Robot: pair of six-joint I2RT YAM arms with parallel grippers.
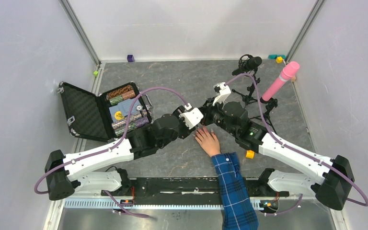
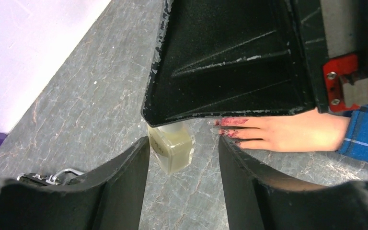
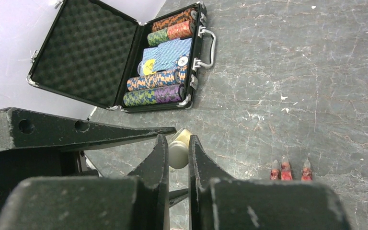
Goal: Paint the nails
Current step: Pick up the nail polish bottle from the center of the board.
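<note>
While the nails show dark pink-red marks, we find them at the tips of a pale hand with a blue checked sleeve. This hand rests flat on the grey table between the two arms. Well above the table hangs a small bottle of pale liquid.

The right gripper is over the bottle and pinches its white cap between nearly closed jaws. The left gripper has its jaws spread on both sides of the bottle's body. One finger seems to touch the glass and the other stands apart from it, so it has no hold.

We judge that the step in hand is to open the bottle, not yet to paint. The next move calls for the left jaws to press on the bottle and keep it firm. Then the right gripper can turn the cap and lift it without tipping the bottle towards the hand. Well apart, to the left, an open case of game chips plays no part.
</note>
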